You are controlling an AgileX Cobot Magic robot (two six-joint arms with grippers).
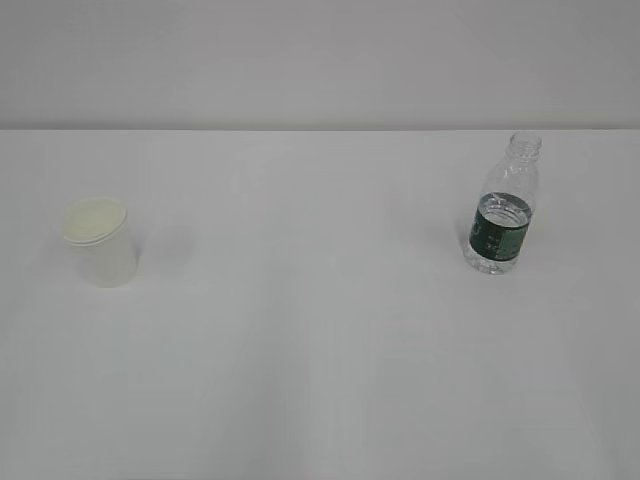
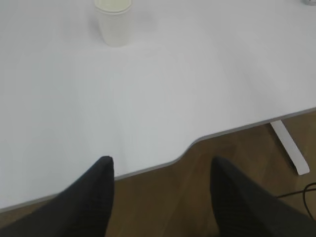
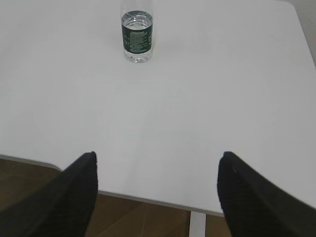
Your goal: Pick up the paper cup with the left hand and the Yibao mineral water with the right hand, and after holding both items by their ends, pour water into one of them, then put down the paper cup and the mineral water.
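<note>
The white paper cup (image 1: 101, 245) stands upright on the left of the white table; it also shows far ahead in the left wrist view (image 2: 114, 22). The Yibao mineral water bottle (image 1: 503, 208), capless, part full, with a dark green label, stands upright on the right; the right wrist view shows it far ahead (image 3: 137, 34). Neither arm shows in the exterior view. My left gripper (image 2: 160, 165) is open and empty over the table's front edge. My right gripper (image 3: 158, 160) is open and empty at the front edge, far from the bottle.
The table (image 1: 320, 350) has a curved front edge (image 2: 187, 145) in the left wrist view. Brown wooden floor (image 2: 197, 197) and a white table leg (image 2: 291, 148) lie below it. A pale wall (image 1: 320, 60) stands behind the table.
</note>
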